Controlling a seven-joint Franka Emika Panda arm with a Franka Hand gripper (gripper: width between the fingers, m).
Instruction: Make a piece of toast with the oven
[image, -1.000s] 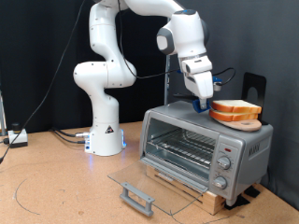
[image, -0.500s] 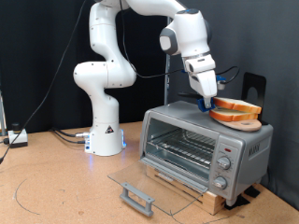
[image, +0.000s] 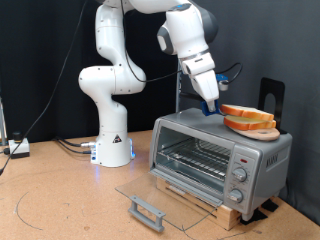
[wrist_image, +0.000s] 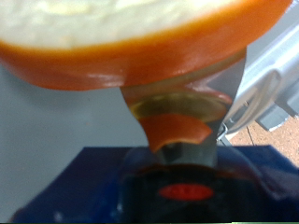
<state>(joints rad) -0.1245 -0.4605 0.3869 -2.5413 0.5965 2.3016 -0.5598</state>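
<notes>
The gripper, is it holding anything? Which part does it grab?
Yes. The gripper holds a spatula by its handle, the blade under the piece of toast on the exterior view's left, just above the second slice on the oven.

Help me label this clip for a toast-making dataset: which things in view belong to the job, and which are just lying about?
Part of the job:
oven, its glass door open
upper bread slice on the oven's roof
hand with a spatula, at that slice's edge

Lying about:
lower bread slice beneath it
black stand behind the oven
cables by the arm's base
</notes>
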